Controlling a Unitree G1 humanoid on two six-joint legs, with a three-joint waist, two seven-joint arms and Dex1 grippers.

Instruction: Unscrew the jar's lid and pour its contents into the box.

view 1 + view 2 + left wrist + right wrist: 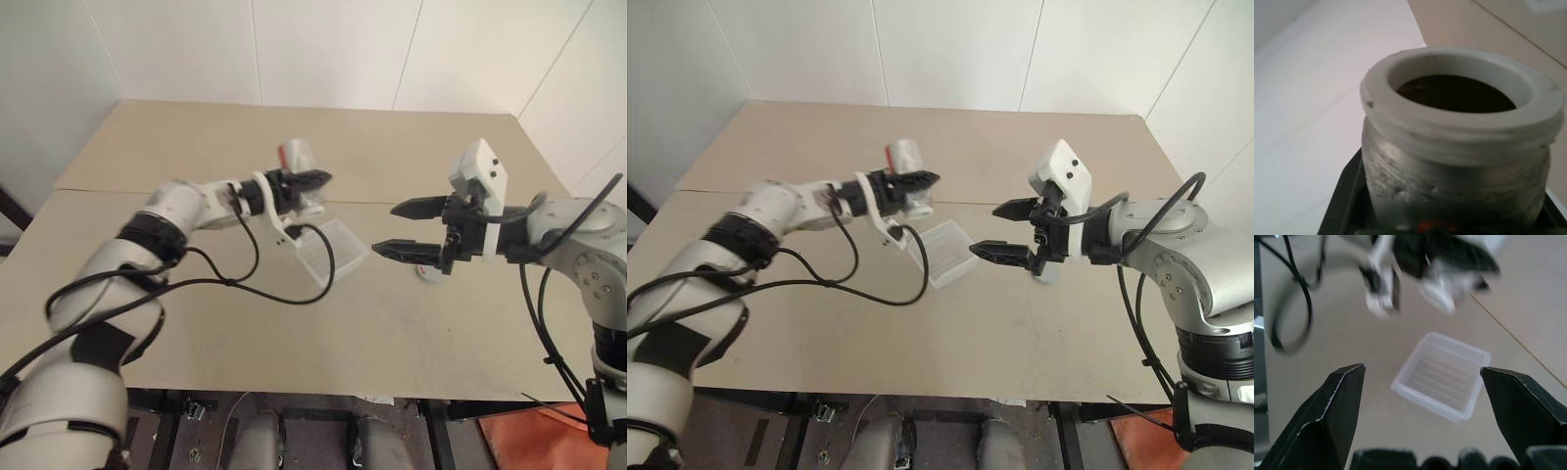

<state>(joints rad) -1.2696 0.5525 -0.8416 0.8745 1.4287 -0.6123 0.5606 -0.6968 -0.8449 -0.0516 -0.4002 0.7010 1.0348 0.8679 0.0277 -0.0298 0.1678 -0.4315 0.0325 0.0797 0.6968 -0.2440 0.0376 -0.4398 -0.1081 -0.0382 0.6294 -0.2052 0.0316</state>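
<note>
- Above the tan table [294, 323], the left gripper [312, 182] has its fingers clamped around the jar [298, 157], held up beyond the box [331, 249]; its whitish threaded rim [1459, 105] is uncapped.
- Beside the box, the right gripper [404, 227] hovers with its fingers [1334, 406] spread wide, holding nothing.
- On the table, the lid [428, 273] lies near the box, just under that gripper.

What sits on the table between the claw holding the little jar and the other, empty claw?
The box, apparently empty, sits on the table between and below them, seen in both eye views.
</note>
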